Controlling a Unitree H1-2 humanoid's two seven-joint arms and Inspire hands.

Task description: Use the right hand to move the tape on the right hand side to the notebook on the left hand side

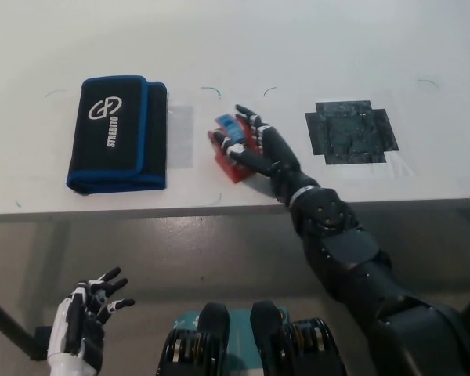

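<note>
Nearest, at seven o'clock in the head view, the white left hand (82,325) rests below the table edge with its fingers spread apart, holding nothing.

Farther in, just left of centre on the white table (313,47), the black right hand (258,147) reaches in from five o'clock and has its fingers clamped on the red, blue-topped tape dispenser (230,147). The tape sits low at the table surface; whether it touches or is lifted just clear cannot be told. It looks like a small hard plastic body: stiff, light, probably a little slick, so a hold across its flat sides with fingers wrapped over the top seems the soundest, much as the hand has it now. A loose hold could let it twist.

At nine o'clock from the tape, near but apart from it, lies the black, blue-edged fabric-covered notebook (116,135) with a white logo, flat and seemingly soft-topped. At three o'clock, well apart, a dark square patch (350,131) marks the table.
</note>
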